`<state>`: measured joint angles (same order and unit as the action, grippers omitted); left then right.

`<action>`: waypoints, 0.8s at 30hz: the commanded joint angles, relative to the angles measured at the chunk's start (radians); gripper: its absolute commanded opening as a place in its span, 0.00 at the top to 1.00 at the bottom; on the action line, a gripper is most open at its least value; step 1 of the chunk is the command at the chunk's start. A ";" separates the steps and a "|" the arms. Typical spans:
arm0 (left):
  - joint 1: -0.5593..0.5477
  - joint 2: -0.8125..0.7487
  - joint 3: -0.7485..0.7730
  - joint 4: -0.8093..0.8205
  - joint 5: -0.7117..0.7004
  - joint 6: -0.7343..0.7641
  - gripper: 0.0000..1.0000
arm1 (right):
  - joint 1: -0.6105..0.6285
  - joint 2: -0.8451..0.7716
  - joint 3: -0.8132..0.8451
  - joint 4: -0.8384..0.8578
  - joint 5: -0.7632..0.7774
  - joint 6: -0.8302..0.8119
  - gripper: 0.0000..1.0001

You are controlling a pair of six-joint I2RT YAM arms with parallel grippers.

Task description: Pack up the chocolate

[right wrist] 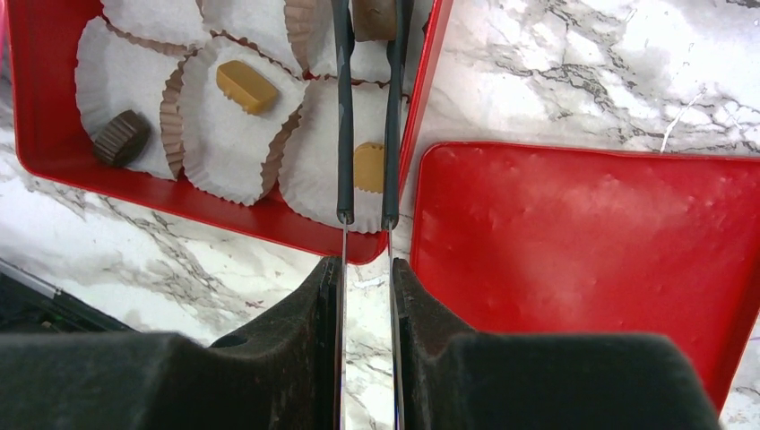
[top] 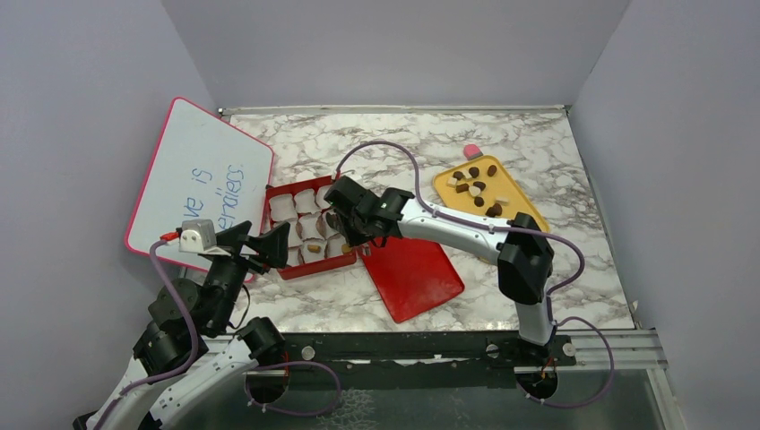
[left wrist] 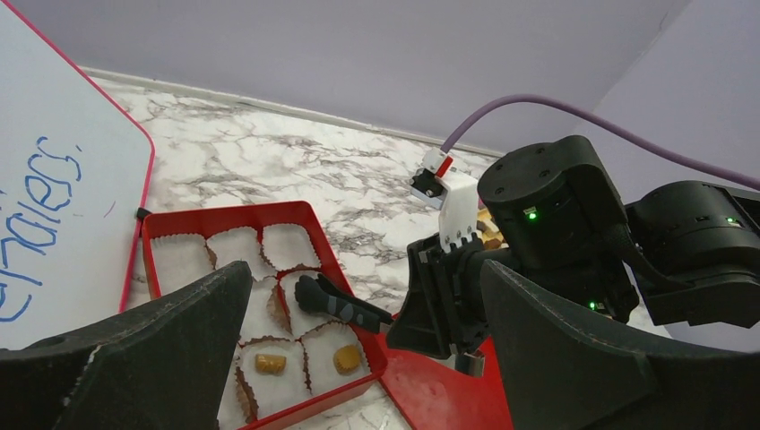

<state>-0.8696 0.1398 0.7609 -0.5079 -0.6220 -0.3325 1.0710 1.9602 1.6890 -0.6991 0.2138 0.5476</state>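
Note:
The chocolate pieces [top: 475, 186] lie on a yellow tray [top: 518, 211] at the back right. A red box [top: 309, 268] with white paper cups holds two tan pieces [right wrist: 245, 85] [right wrist: 367, 167] and a dark one [right wrist: 121, 137]. The tan pieces also show in the left wrist view [left wrist: 270, 364]. My right gripper [right wrist: 366, 278] is shut on black-tipped tongs [right wrist: 344, 134], which reach over the box [right wrist: 179, 184]. The tong tips pinch a brown piece [right wrist: 372, 18] over a cup. My left gripper [left wrist: 363, 269] is open and empty, above the box's near-left corner [top: 269, 242].
The red lid [top: 412, 278] lies flat right of the box. A whiteboard [top: 202, 179] leans at the left wall. A small pink block [top: 472, 151] sits behind the yellow tray. Grey walls close in three sides.

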 commanded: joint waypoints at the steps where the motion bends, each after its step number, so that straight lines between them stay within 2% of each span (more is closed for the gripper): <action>1: 0.006 -0.012 0.012 -0.003 -0.022 0.010 0.01 | 0.016 0.033 0.071 -0.047 0.086 0.002 0.76; 15: 0.006 -0.015 0.008 -0.003 -0.028 0.020 0.01 | 0.022 0.036 0.108 -0.081 0.094 -0.005 0.65; 24: 0.006 -0.011 0.005 -0.001 -0.027 0.014 0.01 | 0.030 -0.016 0.135 -0.132 0.120 -0.003 0.63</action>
<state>-0.8696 0.1390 0.7609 -0.5121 -0.6270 -0.3283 1.0882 1.9957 1.7836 -0.7811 0.2821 0.5453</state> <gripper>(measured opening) 0.988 0.371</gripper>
